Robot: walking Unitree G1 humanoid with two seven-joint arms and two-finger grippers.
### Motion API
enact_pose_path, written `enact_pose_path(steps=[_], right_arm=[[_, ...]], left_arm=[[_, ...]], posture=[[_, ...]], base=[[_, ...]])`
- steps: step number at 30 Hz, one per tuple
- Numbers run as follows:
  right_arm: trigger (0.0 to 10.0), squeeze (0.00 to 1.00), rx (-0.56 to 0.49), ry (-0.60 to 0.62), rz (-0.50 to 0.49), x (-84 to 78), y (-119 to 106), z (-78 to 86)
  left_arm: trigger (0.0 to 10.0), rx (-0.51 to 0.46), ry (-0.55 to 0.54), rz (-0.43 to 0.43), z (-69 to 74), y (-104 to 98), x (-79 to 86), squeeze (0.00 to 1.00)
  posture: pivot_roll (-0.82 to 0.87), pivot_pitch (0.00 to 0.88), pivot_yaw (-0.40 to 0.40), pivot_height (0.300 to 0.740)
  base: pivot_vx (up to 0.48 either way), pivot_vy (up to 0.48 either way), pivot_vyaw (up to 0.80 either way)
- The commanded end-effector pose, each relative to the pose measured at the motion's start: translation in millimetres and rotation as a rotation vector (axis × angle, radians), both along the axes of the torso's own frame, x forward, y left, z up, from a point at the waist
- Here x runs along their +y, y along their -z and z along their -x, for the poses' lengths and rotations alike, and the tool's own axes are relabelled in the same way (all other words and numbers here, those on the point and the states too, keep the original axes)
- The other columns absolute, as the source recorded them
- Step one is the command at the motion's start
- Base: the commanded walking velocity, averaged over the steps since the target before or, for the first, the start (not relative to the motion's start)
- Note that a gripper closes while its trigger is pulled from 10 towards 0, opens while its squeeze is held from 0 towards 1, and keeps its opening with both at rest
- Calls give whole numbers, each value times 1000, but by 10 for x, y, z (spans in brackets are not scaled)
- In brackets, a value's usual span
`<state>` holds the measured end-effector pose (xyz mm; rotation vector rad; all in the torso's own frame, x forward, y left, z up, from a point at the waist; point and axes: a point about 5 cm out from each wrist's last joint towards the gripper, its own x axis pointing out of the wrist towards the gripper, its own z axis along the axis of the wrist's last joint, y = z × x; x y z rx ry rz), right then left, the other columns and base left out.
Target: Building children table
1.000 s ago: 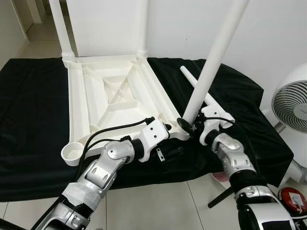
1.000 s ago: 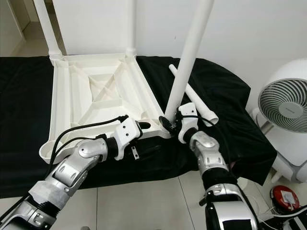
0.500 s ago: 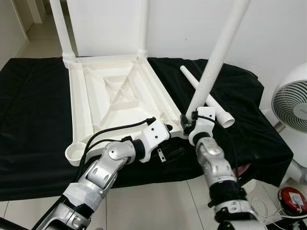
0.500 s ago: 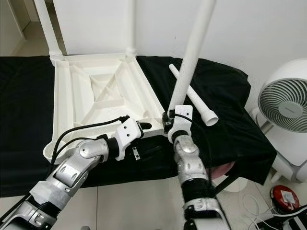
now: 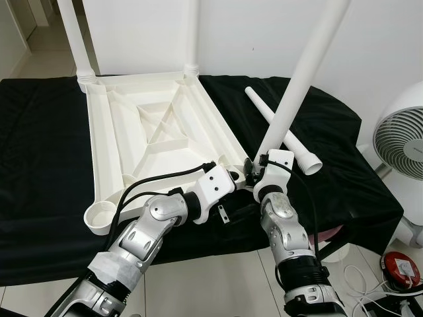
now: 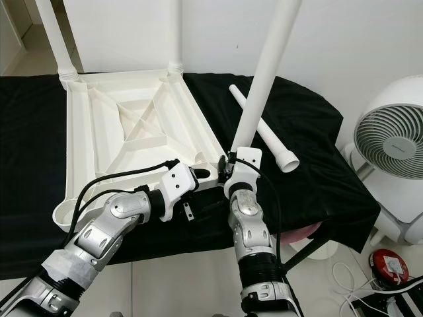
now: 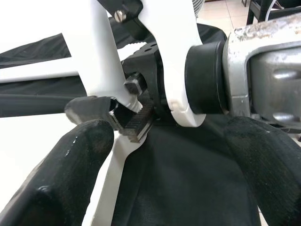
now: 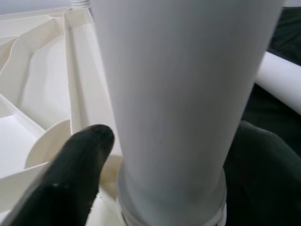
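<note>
The white table top (image 5: 152,132) lies upside down on a black cloth (image 5: 39,132) spread over a low surface, its ribbed underside facing up; two legs already stand upright in the far corner sockets, the far left leg (image 5: 73,39) and the far right leg (image 5: 191,33), so about half of the leg fitting looks done; the third leg (image 5: 301,72) is now leaning away to the right with its lower end at the near right corner socket, and it does not yet look seated straight; the right gripper (image 5: 259,168) is open around this leg near its base, and in the right wrist view its black fingers (image 8: 70,165) stand open on either side of the white tube; the left gripper (image 5: 232,208) rests just beside that same corner, at the near edge of the top, and the left wrist view shows its fingers (image 7: 70,169) spread apart with nothing between them, the corner's white edge and the right gripper's parts in front; a fourth leg (image 5: 284,132) lies loose on the cloth to the right of the top, untouched; the near left socket (image 5: 99,214) stands empty; what remains, by my reading, is to bring the third leg upright and home, then fit the last one and turn the table over; a white fan (image 5: 400,142) stands at the right.
</note>
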<state>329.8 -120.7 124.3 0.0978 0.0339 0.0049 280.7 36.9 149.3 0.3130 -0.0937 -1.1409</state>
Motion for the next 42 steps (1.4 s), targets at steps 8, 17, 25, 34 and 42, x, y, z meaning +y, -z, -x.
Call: enact_pose_path(steps=[8, 17, 25, 34, 42], right_arm=[[10000, 1000, -11, -203, 80, -193, 41, -3], [10000, 0, -65, -410, 176, -330, -14, 3], [10000, 0, -118, -637, 266, -374, -148, -61], [3490, 0, -62, -691, 331, -426, -74, -144], [0, 0, 14, -735, 311, -465, 117, -87]], left_arm=[[10000, -12, 48, -30, 22, 8, -35, 0], [10000, -15, 45, -35, 13, 5, -25, 0], [10000, -22, 45, -39, -1, -15, -24, 0], [10000, -26, 36, -41, -2, -18, -15, 0], [10000, -24, 32, -38, 11, -12, -10, 0]], posture=[[-76, 0, -60, 740], [-78, 0, -50, 740], [-79, 0, -41, 740], [-67, 0, -48, 740], [-63, 0, -48, 740]], base=[[0, 0, 0], [0, 0, 0], [0, 0, 0], [0, 0, 0], [0, 0, 0]])
